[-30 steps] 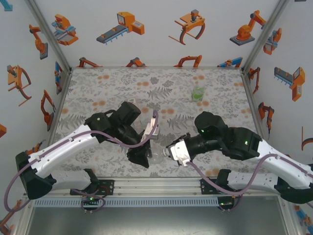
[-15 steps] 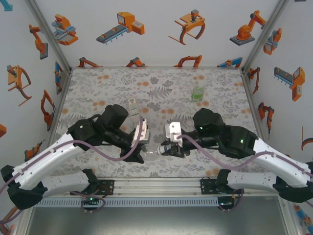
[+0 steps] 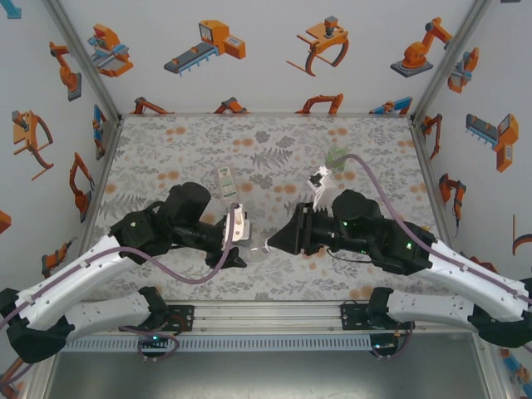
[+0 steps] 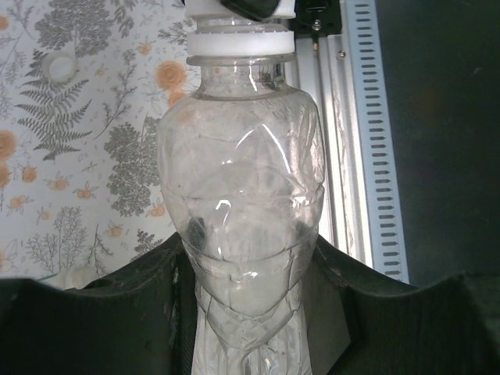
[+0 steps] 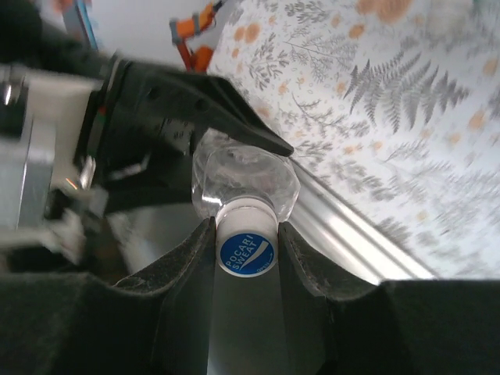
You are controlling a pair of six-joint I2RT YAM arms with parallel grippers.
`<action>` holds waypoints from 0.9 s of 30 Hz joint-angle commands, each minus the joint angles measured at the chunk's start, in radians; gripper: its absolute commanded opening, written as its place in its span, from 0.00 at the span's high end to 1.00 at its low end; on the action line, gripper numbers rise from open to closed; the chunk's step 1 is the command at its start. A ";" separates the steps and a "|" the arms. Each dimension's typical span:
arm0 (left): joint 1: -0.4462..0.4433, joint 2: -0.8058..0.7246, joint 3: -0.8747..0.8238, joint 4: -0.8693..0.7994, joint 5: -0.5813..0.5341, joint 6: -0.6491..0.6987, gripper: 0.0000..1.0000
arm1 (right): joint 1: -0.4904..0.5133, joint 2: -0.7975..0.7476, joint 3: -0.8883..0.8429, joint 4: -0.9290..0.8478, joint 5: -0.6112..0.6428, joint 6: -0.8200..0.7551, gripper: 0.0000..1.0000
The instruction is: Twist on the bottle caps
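A plain clear bottle [image 4: 242, 195] lies level above the table, and my left gripper [image 4: 246, 262] is shut on its lower body. Its neck points right toward my right gripper [image 5: 246, 234], which is shut on the white cap [image 5: 247, 248] with a blue printed top, seated on the bottle [image 5: 242, 176] mouth. From above, the bottle [image 3: 256, 248] spans the short gap between the left gripper [image 3: 239, 249] and the right gripper [image 3: 273, 243]. A loose cap [image 4: 58, 66] rests on the mat.
A bottle with a white-and-green label [image 3: 224, 180] lies on the mat behind the left arm. A green-labelled bottle [image 3: 337, 158] stands at the back right, partly behind the right arm's cable. The aluminium rail [image 4: 351, 156] runs along the table's near edge.
The right wrist has rolled round on the cap, swinging its white camera mount from the near side over to the far side. The left arm drew back left, uncovering the labelled bottle.
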State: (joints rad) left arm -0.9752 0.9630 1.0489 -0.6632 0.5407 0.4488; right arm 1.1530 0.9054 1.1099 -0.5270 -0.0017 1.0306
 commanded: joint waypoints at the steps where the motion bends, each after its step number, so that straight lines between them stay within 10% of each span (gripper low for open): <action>1: 0.004 -0.003 -0.017 0.198 -0.044 -0.042 1.00 | 0.008 -0.017 -0.108 0.043 0.031 0.525 1.00; 7: 0.004 0.004 -0.031 0.215 -0.044 -0.046 1.00 | 0.002 -0.022 -0.132 0.095 0.013 0.519 0.81; 13: 0.004 0.019 -0.029 0.191 -0.043 -0.039 1.00 | -0.060 -0.045 -0.015 -0.031 0.045 0.285 0.37; 27: 0.003 0.032 -0.014 0.169 0.031 -0.081 1.00 | -0.099 -0.154 0.103 0.049 -0.081 -0.733 0.45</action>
State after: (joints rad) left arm -0.9737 0.9890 0.9981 -0.5049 0.5205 0.4015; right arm 1.0569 0.7586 1.1854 -0.5056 0.0154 0.6422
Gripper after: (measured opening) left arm 0.465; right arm 0.548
